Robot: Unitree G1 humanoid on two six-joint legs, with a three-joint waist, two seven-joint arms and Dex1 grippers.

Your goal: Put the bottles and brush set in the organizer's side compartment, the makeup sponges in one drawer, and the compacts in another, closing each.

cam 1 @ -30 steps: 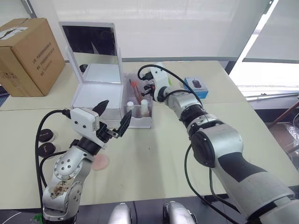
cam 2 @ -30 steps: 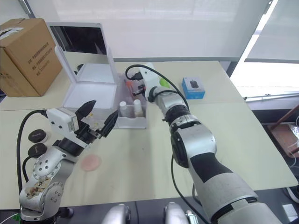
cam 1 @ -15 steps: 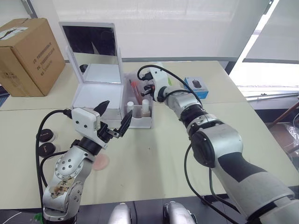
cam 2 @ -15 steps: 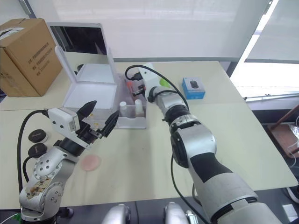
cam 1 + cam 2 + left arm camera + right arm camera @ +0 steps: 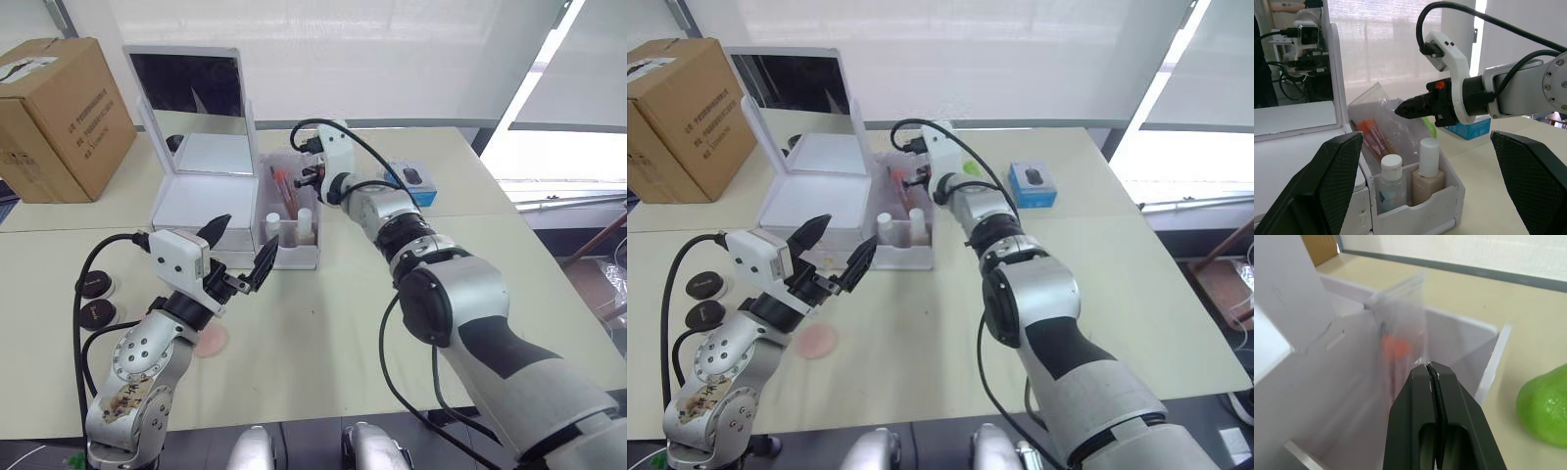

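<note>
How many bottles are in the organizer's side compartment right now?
2. A clear bottle with a white cap and a beige bottle stand side by side at the compartment's front, ahead of the bagged brush set. The bag could hide more behind it.

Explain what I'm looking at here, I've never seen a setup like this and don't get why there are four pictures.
It is a humanoid robot at a table. Two pictures come from its head, two from cameras on its wrists. A white organizer with a raised mirror lid holds two bottles and a bagged brush set in its side compartment. The right gripper is shut at the bag's top edge. The left gripper hovers open, holding nothing. A pink sponge and two dark compacts lie nearby.
</note>
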